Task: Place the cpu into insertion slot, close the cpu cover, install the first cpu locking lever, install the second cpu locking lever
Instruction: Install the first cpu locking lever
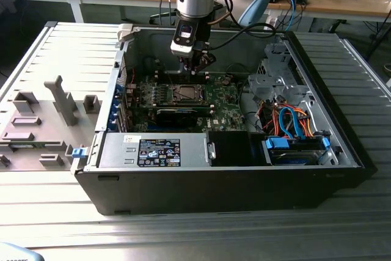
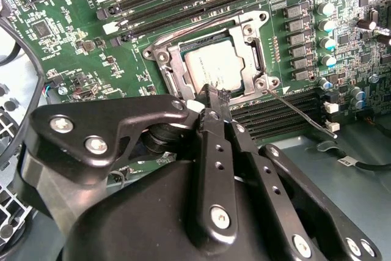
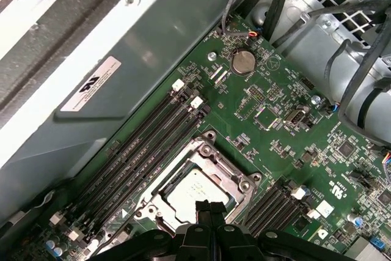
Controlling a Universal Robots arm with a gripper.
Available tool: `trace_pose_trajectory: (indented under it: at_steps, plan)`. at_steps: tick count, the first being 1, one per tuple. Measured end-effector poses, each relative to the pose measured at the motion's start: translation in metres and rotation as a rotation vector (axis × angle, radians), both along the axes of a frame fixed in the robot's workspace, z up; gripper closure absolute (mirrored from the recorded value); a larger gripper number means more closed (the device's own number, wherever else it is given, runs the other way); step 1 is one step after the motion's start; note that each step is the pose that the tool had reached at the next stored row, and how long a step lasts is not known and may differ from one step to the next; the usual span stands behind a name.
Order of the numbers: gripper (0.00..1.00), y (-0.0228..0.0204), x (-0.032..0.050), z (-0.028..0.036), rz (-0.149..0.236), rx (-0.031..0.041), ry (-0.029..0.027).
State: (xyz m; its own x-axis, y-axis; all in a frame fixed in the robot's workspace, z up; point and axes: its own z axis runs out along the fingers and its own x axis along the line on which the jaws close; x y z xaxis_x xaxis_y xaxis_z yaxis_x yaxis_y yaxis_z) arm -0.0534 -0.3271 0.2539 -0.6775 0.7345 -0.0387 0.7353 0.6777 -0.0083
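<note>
Silver cpu (image 2: 215, 67) under cpu cover (image 2: 247, 33), claw (image 2: 211, 91) pinched

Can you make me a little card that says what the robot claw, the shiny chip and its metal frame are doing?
gripper: fingers shut together, tips in the air above the cpu
cpu: lies flat in the insertion slot
cpu cover: down around the chip, whose top shows through its window
locking lever: thin rod sticking out sideways past the cover's corner
motherboard: green, inside the open computer case
</note>
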Motion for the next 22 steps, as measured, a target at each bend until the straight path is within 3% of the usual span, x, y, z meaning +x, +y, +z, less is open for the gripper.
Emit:
trace_pose_trajectory:
  at_steps: [22]
  plan:
    - [0.89, 0.0000, 0.0000, 0.0000, 0.037, 0.0000, 0.0000]
